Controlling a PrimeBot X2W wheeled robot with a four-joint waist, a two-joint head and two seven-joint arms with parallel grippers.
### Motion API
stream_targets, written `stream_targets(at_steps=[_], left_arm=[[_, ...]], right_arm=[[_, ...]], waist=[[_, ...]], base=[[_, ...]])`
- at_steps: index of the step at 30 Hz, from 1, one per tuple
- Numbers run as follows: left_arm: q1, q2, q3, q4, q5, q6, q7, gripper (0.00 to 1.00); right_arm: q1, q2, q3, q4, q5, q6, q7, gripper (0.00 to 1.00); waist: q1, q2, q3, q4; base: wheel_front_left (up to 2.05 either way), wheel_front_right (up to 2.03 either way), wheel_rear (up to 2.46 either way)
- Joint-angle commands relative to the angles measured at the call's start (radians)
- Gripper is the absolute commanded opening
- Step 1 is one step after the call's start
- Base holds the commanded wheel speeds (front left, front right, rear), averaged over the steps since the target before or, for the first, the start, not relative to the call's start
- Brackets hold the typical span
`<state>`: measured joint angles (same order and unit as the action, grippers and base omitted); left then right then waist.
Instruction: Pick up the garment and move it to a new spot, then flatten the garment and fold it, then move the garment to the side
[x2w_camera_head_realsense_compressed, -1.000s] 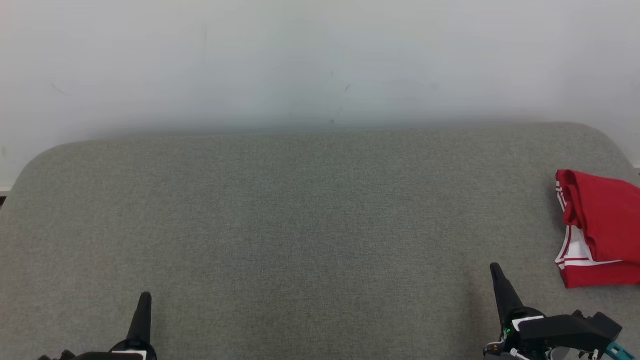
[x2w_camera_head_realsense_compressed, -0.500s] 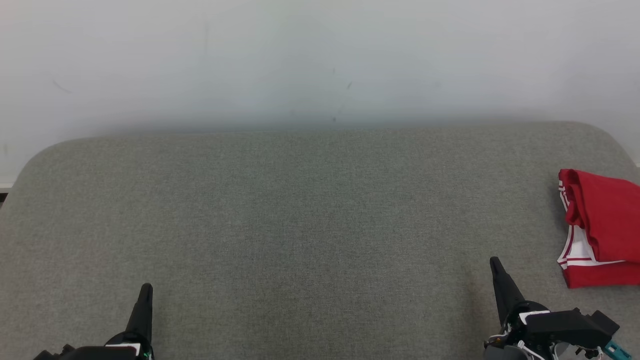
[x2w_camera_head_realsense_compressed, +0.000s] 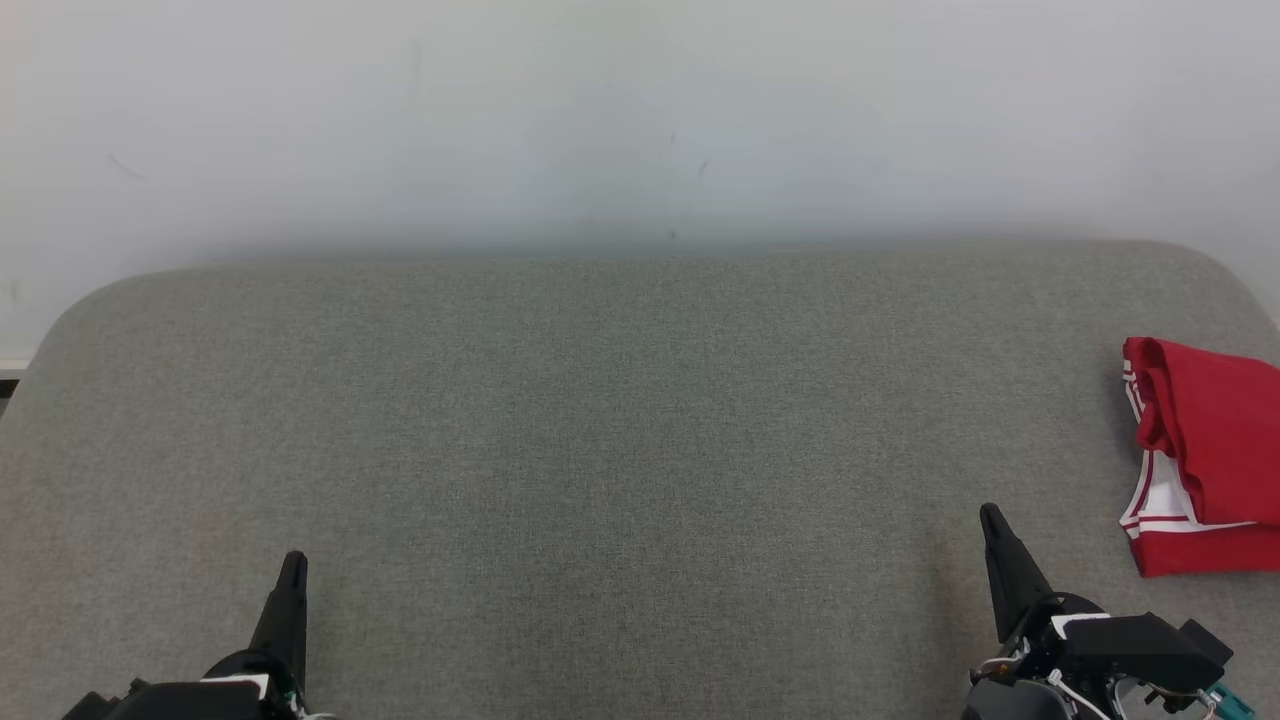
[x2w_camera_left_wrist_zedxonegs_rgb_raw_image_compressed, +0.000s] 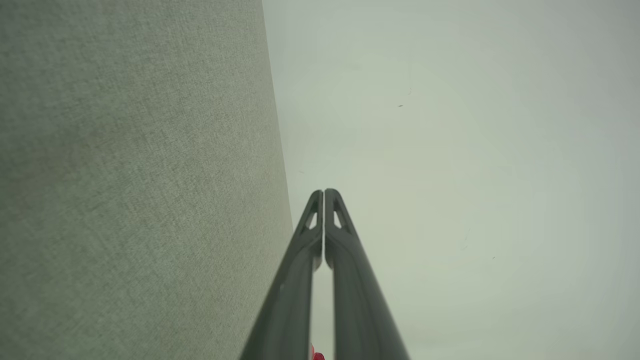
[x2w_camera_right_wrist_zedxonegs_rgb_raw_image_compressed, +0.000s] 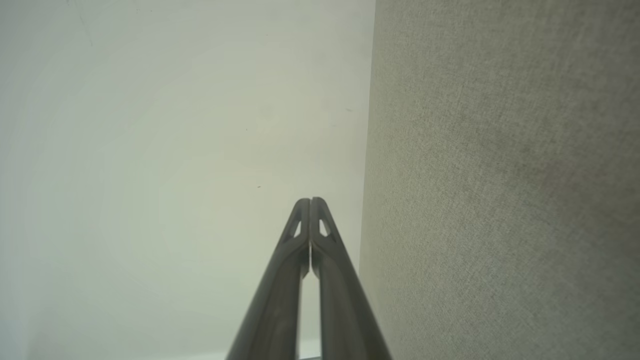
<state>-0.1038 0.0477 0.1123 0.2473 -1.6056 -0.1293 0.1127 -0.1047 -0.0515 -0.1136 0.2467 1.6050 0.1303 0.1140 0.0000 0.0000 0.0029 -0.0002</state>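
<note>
Red folded garment with white stripes (x2w_camera_head_realsense_compressed: 1215, 440): lies at 3 o'clock on the grey fabric-covered desk (x2w_camera_head_realsense_compressed: 620, 420), cut off by the frame edge.
Left end effector (x2w_camera_head_realsense_compressed: 293, 560): clenched, empty, at 7 o'clock.
Right end effector (x2w_camera_head_realsense_compressed: 988, 515): clenched, empty, at 5 o'clock, near the garment but apart from it.
Step in hand: seemingly the last; any further nudge should slide the whole fold, not drag one layer.
In the way: nothing between; pale wall (x2w_camera_head_realsense_compressed: 640, 120) at 12 o'clock.

Left end effector (x2w_camera_head_realsense_compressed: 293, 560): long black tapered fingers (x2w_camera_left_wrist_zedxonegs_rgb_raw_image_compressed: 350, 285), small triangular cut-outs (x2w_camera_left_wrist_zedxonegs_rgb_raw_image_compressed: 336, 220) near the tips, black wrist housing (x2w_camera_head_realsense_compressed: 180, 700) with a white patch (x2w_camera_head_realsense_compressed: 235, 682). Right end effector (x2w_camera_head_realsense_compressed: 989, 514): same fingers, angular black housing (x2w_camera_head_realsense_compressed: 1140, 650), white patch, thin white cables (x2w_camera_head_realsense_compressed: 1075, 695), teal connector (x2w_camera_head_realsense_compressed: 1228, 703) at its edge.
</note>
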Motion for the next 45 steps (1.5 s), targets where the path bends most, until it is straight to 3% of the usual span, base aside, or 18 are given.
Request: stream_targets(at_steps=[1,45], left_arm=[[-0.012,0.005,0.004,-0.003,-0.01,-0.004,0.004,0.0],[-0.011,0.005,0.003,-0.003,-0.01,-0.004,0.003,0.0]], right_arm=[[-0.008,0.002,-0.001,-0.003,0.009,0.001,0.003,0.0],[-0.007,0.002,-0.001,-0.003,0.009,0.001,0.002,0.0]], waist=[[0.0,0.0,0.0,0.0],[0.0,0.0,0.0,0.0]], base=[[0.0,0.0,0.0],[0.0,0.0,0.0]])
